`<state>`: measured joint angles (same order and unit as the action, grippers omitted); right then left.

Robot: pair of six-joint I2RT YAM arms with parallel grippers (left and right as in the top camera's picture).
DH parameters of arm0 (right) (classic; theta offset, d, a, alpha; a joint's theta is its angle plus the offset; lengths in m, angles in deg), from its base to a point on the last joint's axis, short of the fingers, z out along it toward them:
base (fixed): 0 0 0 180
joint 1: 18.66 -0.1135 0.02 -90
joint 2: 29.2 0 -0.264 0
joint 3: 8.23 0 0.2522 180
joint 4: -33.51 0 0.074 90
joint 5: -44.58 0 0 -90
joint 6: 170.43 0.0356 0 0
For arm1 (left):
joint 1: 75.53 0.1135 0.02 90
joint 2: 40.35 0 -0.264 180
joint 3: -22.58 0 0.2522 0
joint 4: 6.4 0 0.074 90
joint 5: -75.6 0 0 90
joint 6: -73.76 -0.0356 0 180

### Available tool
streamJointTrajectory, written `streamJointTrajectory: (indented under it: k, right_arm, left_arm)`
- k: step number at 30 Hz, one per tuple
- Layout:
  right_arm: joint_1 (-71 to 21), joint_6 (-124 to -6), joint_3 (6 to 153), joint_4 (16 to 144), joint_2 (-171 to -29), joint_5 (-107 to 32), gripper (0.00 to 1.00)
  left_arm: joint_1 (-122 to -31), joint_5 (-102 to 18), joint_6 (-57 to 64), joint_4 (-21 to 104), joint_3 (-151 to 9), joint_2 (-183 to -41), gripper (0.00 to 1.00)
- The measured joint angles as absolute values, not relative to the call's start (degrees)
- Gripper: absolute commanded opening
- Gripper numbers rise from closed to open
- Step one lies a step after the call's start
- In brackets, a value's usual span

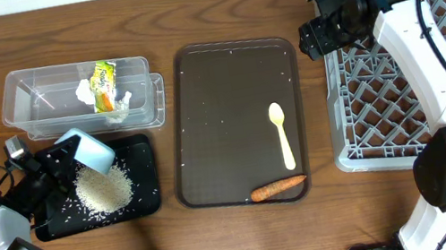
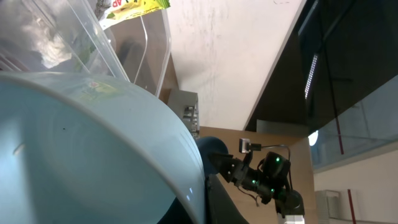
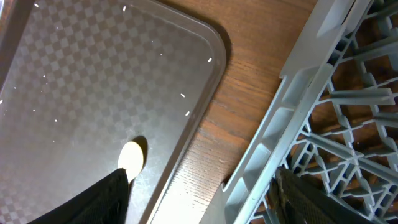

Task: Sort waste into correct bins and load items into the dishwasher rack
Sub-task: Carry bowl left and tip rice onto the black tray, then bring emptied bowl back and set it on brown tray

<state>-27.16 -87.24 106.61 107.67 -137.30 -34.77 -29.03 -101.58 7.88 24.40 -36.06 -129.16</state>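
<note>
Wooden tabletop (image 1: 211, 0), lower left: left gripper (image 1: 65, 158) held small light-blue cup (image 1: 91, 151) tipped over white rice heap (image 1: 105, 190); right gripper (image 1: 311, 40) gaped; moving cup toward clear tub seemed next.

Tabletop (image 1: 211, 0) grained wood w/ slight sheen, tub (image 1: 15, 101) upper left clear glossy plastic, serving tray (image 1: 222, 116) dark w/ fine checkered texture, rack (image 1: 367, 119) matt grey plastic, light-blue cup (image 1: 91, 150) smooth, glossy.
</note>
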Motion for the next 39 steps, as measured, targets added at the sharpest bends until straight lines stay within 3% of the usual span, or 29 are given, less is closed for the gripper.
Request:
streamJointTrajectory:
  k: [15, 25, 39]
  right_arm:
    - [-27.2, -87.2, 106.6, 107.7, -137.3, -34.8, 0.73]
    - [-27.2, -87.2, 106.6, 107.8, -137.3, -34.8, 0.73]
    - [-27.2, -87.2, 106.6, 107.6, -137.3, -34.8, 0.73]
  left_arm:
    - [-29.0, -96.4, 14.3, 23.2, -36.1, -129.2, 0.06]
    - [-29.6, -98.2, 17.0, 15.8, -35.8, -129.1, 0.06]
    - [-42.5, -98.9, 25.9, -3.4, -35.8, -122.1, 0.06]
